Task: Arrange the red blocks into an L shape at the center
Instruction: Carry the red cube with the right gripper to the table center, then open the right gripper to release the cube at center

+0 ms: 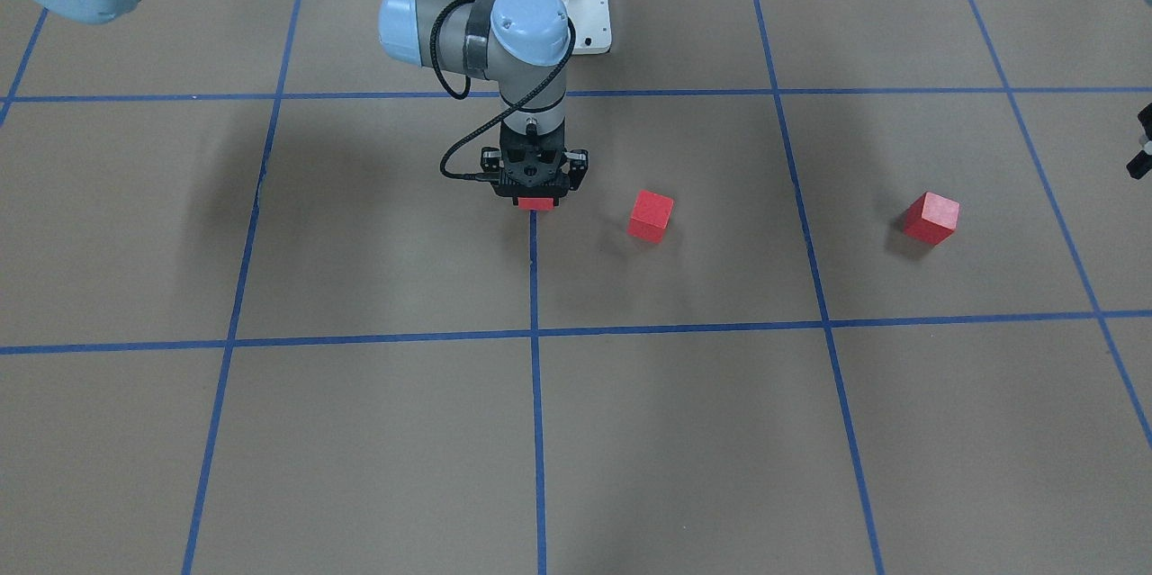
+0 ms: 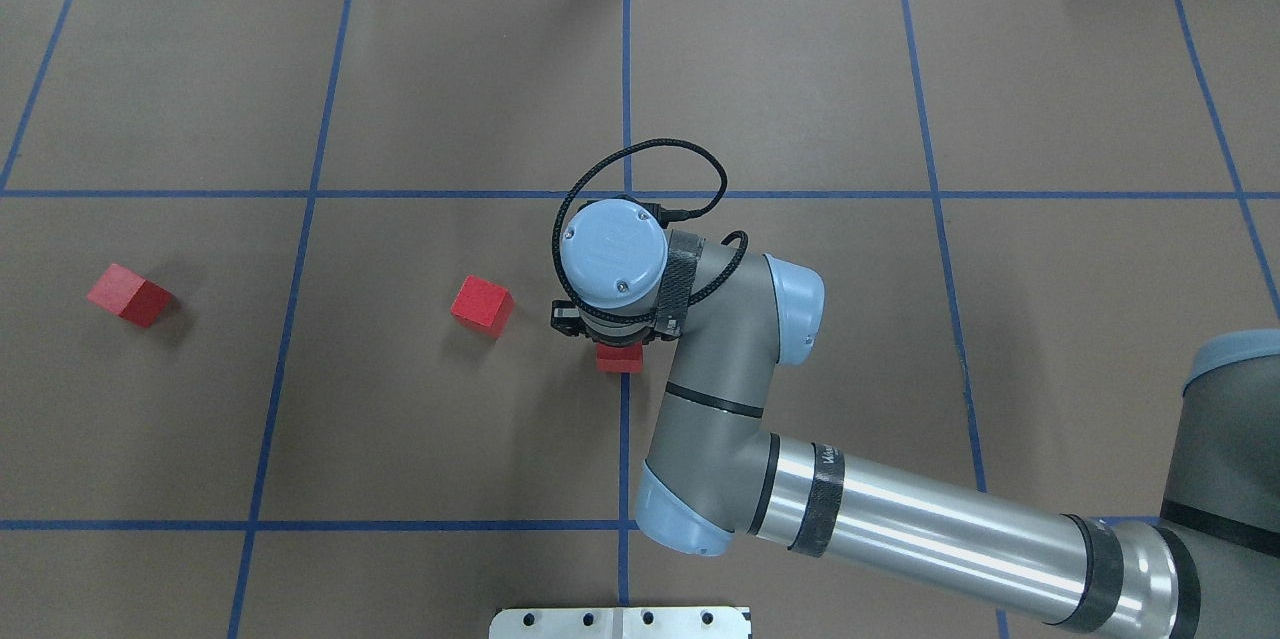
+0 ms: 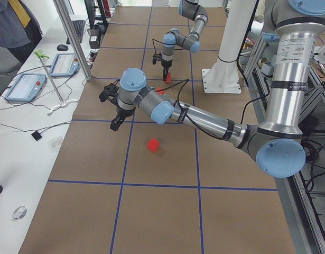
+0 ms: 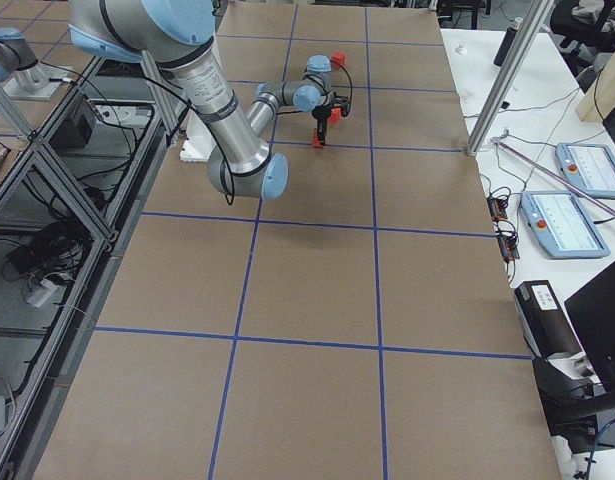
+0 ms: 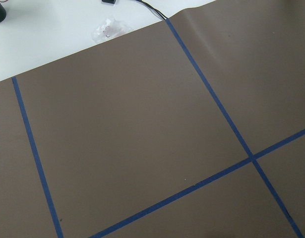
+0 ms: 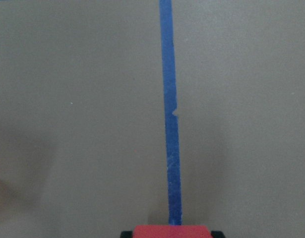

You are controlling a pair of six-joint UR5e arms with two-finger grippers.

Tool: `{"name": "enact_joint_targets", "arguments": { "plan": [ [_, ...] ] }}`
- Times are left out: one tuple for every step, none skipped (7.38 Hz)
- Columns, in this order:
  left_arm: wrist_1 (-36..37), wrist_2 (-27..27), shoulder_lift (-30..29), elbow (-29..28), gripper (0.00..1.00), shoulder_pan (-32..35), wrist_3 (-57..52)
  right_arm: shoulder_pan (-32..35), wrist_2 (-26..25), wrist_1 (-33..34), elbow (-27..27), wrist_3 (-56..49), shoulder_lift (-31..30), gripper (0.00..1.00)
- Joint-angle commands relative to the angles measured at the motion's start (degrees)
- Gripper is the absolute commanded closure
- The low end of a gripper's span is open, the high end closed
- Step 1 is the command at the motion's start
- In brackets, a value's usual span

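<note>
One red block [image 1: 537, 203] [image 2: 620, 359] sits between the fingers of my right gripper [image 1: 537, 195] [image 2: 612, 344], which is shut on it, low over the vertical blue tape line at the center [image 1: 534, 269]. Whether this block touches the floor I cannot tell. In the right wrist view its top edge [image 6: 171, 231] shows at the bottom, with the blue line running ahead. A second red block [image 1: 650, 215] [image 2: 481, 304] rests on the floor just beside the gripper. A third red block [image 1: 931, 217] [image 2: 128, 294] lies far off on my left side. My left gripper [image 3: 113, 126] hangs above the floor near it, wide open.
Brown floor with a blue tape grid [image 2: 300, 249] fills the area. The white robot base [image 2: 620, 622] [image 1: 589, 8] stands behind the center. My right arm's forearm [image 2: 900, 519] stretches across the near right squares. A bench with tablets [image 3: 25, 87] lies beyond the far edge.
</note>
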State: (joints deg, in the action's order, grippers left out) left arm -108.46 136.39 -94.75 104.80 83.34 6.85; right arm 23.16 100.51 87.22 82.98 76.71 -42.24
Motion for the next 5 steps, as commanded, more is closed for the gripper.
{"name": "enact_joint_targets", "arguments": {
  "plan": [
    [0.0,0.02,0.0,-0.04,0.0,-0.02,0.0,-0.48,-2.15,-0.12,-0.01,0.01,0.05,0.0],
    [0.0,-0.07,0.0,-0.04,0.0,-0.02,0.0,-0.49,-2.16,-0.04,0.08,-0.07,0.14,0.0],
    [0.0,-0.07,-0.09,-0.12,0.0,-0.02,0.0,-0.23,-2.16,0.31,1.03,-0.25,0.75,0.0],
    [0.0,0.02,-0.17,-0.04,0.0,-0.02,0.18,1.87,-1.47,0.58,2.96,-0.86,0.93,0.0],
    [0.0,0.02,-0.52,0.05,0.0,-0.02,1.05,6.06,1.76,3.89,5.24,-2.69,1.28,0.0]
  ]
}}
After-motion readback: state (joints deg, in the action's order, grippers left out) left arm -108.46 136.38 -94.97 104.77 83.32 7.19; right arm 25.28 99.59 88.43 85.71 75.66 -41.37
